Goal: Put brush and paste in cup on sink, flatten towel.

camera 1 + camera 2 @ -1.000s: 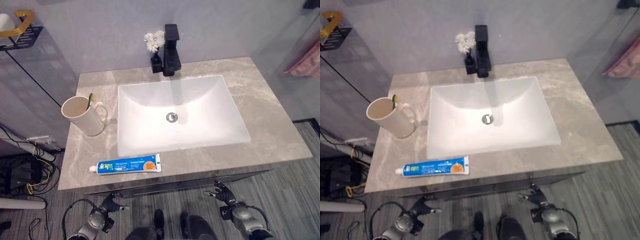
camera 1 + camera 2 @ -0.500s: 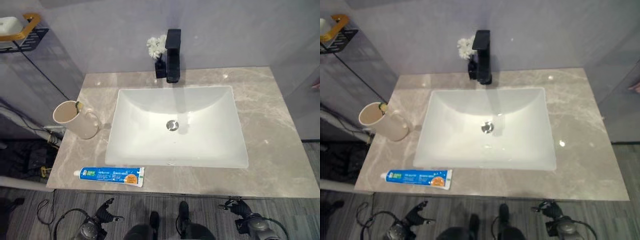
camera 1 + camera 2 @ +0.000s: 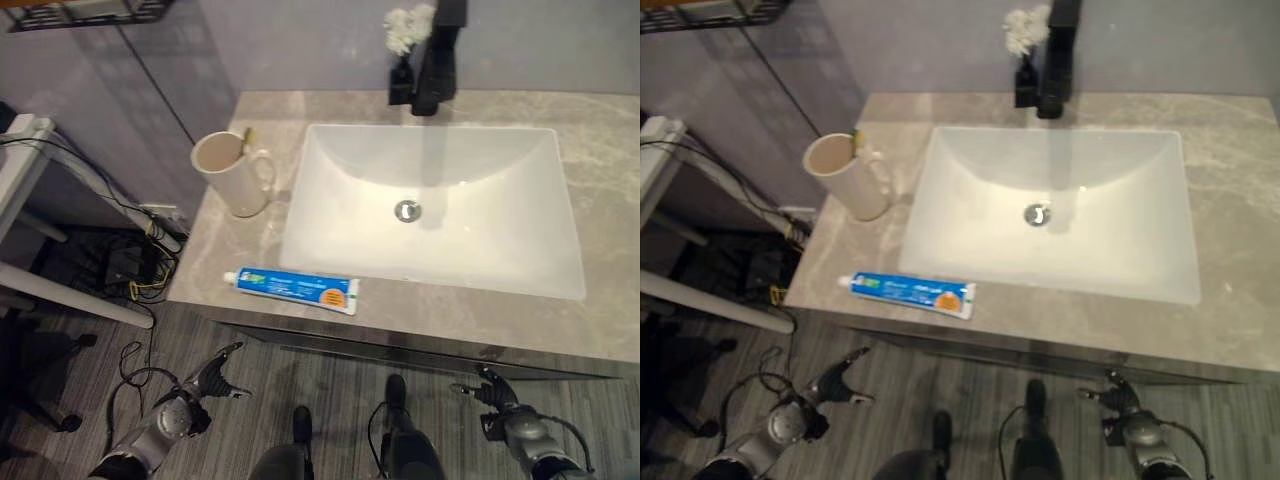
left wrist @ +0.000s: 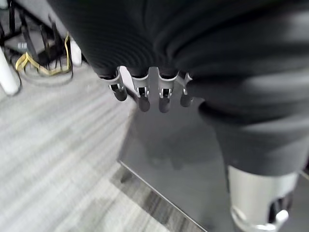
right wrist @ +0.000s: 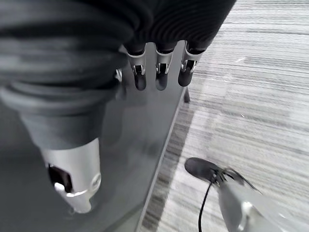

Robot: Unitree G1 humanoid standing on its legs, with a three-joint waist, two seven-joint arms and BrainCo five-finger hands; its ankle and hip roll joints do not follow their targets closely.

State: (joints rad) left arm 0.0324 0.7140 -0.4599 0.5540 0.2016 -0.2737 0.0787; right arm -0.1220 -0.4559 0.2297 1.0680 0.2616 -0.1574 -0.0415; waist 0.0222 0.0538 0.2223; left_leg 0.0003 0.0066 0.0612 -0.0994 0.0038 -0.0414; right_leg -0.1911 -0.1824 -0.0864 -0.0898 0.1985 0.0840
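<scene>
Toothpaste (image 3: pixel 296 290) lies flat on the worktop (image 3: pixel 600 160), near the front edge, just before the sink (image 3: pixel 435 205). It looks light and squashy, so take it round the middle. The cup (image 3: pixel 228 174) with the brush (image 3: pixel 246 140) stands close by. Left hand (image 3: pixel 205 385) and right hand (image 3: pixel 497 395) hang low, fingers loose, holding nothing.

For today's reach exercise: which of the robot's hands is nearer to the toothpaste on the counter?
Left. The left hand hangs below the counter edge, just left of the toothpaste. The right hand hangs far off to its right, under the sink's right half.
</scene>
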